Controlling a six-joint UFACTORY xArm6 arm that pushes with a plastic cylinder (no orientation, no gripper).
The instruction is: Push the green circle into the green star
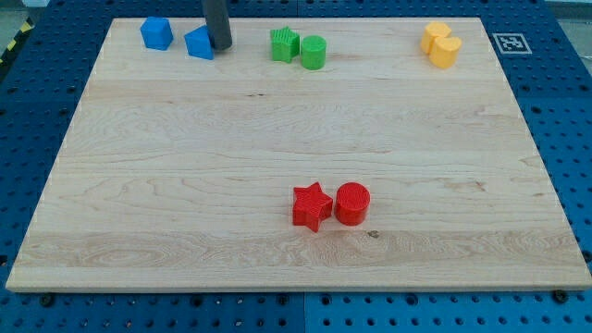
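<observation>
The green circle [314,52] stands near the view's top, just right of the green star [284,43], and the two touch or nearly touch. My tip [221,46] is at the view's top, left of the green star, right beside a blue block [199,43] that looks like a triangle. The rod comes down from the top edge. About a block's width of board lies between my tip and the green star.
A second blue block [156,33] sits further left at the top. Two yellow blocks [441,43] touch at the top right. A red star [312,205] and a red circle [352,203] sit together at the lower middle. The wooden board [185,185] lies on a blue pegboard.
</observation>
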